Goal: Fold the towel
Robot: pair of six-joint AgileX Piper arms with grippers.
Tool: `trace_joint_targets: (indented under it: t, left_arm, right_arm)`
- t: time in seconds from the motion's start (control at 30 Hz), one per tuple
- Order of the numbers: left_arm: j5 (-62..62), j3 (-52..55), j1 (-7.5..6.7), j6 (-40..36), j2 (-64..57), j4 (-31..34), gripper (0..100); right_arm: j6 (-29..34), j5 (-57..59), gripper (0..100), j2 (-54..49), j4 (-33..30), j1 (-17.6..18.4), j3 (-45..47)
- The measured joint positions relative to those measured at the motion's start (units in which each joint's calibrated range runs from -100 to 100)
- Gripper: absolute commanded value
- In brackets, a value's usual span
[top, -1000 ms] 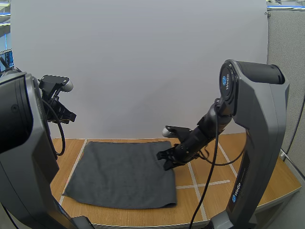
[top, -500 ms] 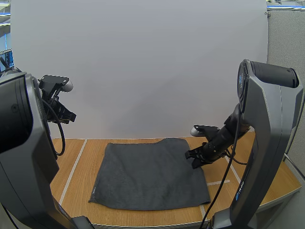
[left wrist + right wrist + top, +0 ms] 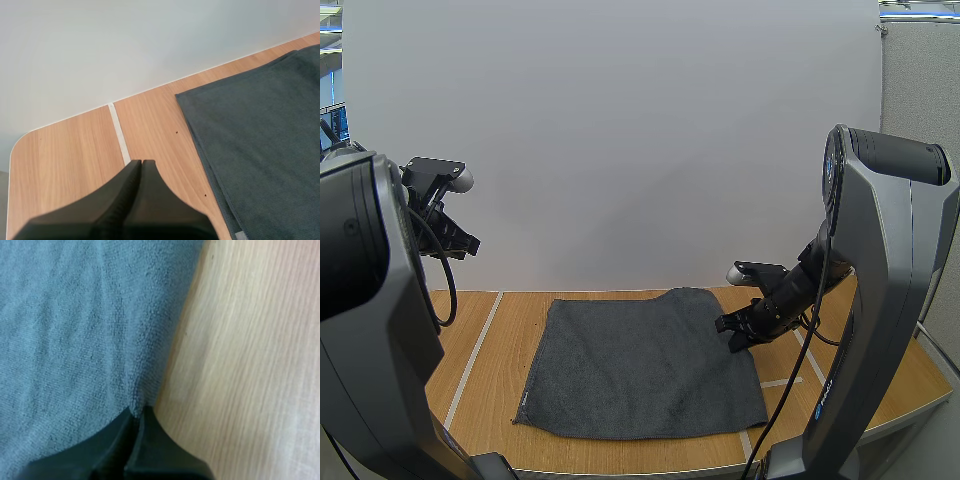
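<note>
Towel [image 3: 640, 365] lay flat, folded in half on the surface [image 3: 480, 320]; right gripper [image 3: 732, 335] pinched its right edge, left gripper [image 3: 141, 162] closed empty beside it, with one fold already done.

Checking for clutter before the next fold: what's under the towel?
The towel lies folded in half on the wooden table. A white tape line runs under its right side. No bump shows, but whatever is beneath the cloth is covered. The right gripper pinches its right edge.
</note>
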Motion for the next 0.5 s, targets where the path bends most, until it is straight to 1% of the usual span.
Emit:
trace_joint_targets:
  t: [0.2, 0.3, 0.5]
  left_arm:
    - [0.0, 0.0, 0.00, 0.0, 0.0, 0.0, 0]
    - [0.0, 0.0, 0.00, 0.0, 0.0, 0.0, 0]
    - [0.0, 0.0, 0.00, 0.0, 0.0, 0.0, 0]
  right_arm:
    - [0.0, 0.3, 0, -1.7, 0.9, 0.0, 0.0]
    - [0.0, 0.9, 0, -5.9, 2.4, 0.0, 0.0]
    - [0.0, 1.4, 0, -11.6, 2.6, 0.0, 0.0]
